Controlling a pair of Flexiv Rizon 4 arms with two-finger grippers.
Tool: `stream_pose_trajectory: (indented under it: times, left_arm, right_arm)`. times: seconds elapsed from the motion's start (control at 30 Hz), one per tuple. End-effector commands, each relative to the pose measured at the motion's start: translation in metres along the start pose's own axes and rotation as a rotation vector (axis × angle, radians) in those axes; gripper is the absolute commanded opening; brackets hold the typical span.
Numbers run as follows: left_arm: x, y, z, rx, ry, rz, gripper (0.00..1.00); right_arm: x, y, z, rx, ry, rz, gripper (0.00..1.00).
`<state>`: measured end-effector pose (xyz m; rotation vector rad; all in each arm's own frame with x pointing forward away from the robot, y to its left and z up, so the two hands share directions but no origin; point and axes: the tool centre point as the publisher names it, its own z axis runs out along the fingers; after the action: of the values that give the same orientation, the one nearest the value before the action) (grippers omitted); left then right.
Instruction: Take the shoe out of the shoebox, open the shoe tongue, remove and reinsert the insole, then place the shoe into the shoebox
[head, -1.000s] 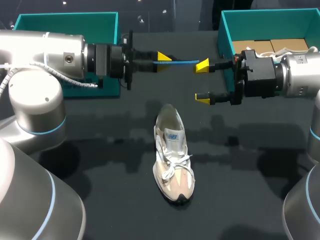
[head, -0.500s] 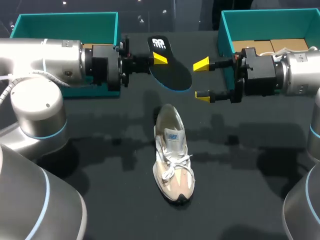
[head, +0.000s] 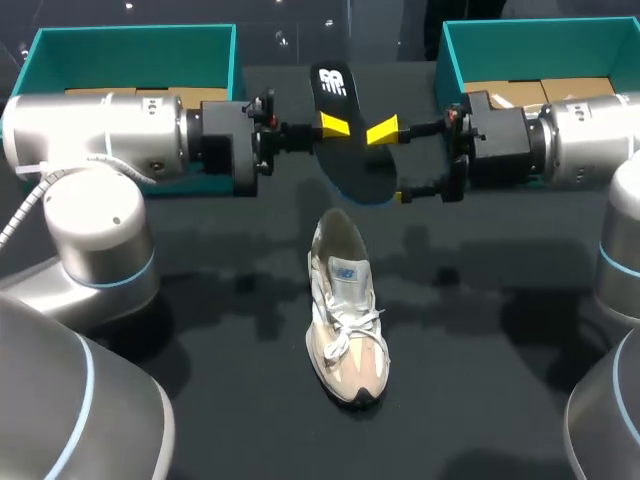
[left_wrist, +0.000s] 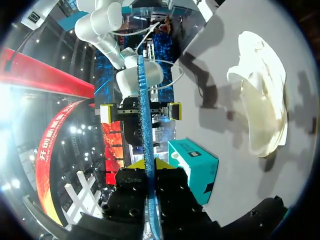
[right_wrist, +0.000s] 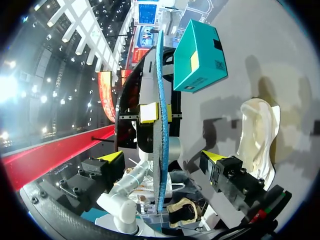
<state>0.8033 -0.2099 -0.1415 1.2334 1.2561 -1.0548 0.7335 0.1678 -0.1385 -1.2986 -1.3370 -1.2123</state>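
The insole (head: 350, 160), black with a blue edge, is held in the air over the far middle of the counter (head: 480, 330), between the two arms. The left gripper (head: 335, 126) comes in from the left, and its fingers are clamped on the insole. In the left wrist view the insole (left_wrist: 145, 125) shows edge-on, pinched between the yellow tips of that gripper (left_wrist: 149, 164) and running straight out ahead of it.

The right gripper (head: 393, 163) comes in from the right with its fingers wide apart. One yellow tip lies over the insole's right side and the other sits by its near end. In the right wrist view the insole (right_wrist: 161, 125) stands edge-on in the gap of that gripper (right_wrist: 162, 157), clear of both fingers, with the left gripper (right_wrist: 150, 112) gripping it beyond.

The shoe (head: 345, 320), cream and beige with white laces, rests upright on the counter near the middle, just nearer than the insole, with its toe pointing to the near edge and its heel toward the grippers. One teal shoebox (head: 130, 35) sits at the far left behind the left arm. A second teal shoebox (head: 540, 35) sits at the far right with tan packing inside.
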Motion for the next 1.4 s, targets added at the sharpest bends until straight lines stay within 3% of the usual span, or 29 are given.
stream_pose_trajectory:
  times: [0.03, 0.3, 0.4, 1.2, 1.3, 1.33, 1.37, 1.4]
  left_arm:
    - [0.001, 0.004, 0.003, 0.022, -0.010, 0.023, 0.00]
    - [0.003, 0.000, 0.005, 0.061, -0.029, 0.074, 0.00]
    - [0.003, 0.000, 0.006, 0.063, -0.034, 0.080, 0.00]
    - [0.004, 0.002, 0.008, 0.056, -0.057, 0.089, 0.00]
    - [0.005, 0.002, 0.008, 0.054, -0.058, 0.089, 0.00]
    - [0.005, 0.002, 0.007, 0.053, -0.059, 0.088, 0.00]
    - [0.005, 0.002, 0.007, 0.052, -0.060, 0.087, 0.00]
    - [0.005, 0.002, 0.007, 0.051, -0.061, 0.087, 0.00]
  right_arm:
    - [-0.005, 0.011, 0.013, 0.013, 0.008, -0.001, 0.90]
    - [-0.008, 0.017, 0.016, -0.001, 0.021, -0.001, 0.69]
    - [-0.009, 0.019, 0.017, 0.000, 0.024, -0.002, 0.49]
    - [-0.011, 0.023, 0.024, 0.005, 0.035, 0.004, 0.30]
    - [-0.011, 0.023, 0.025, 0.007, 0.034, 0.005, 0.18]
    - [-0.010, 0.022, 0.025, 0.007, 0.033, 0.005, 0.05]
    - [-0.010, 0.022, 0.025, 0.008, 0.032, 0.004, 0.00]
    - [-0.010, 0.022, 0.025, 0.009, 0.031, 0.003, 0.00]
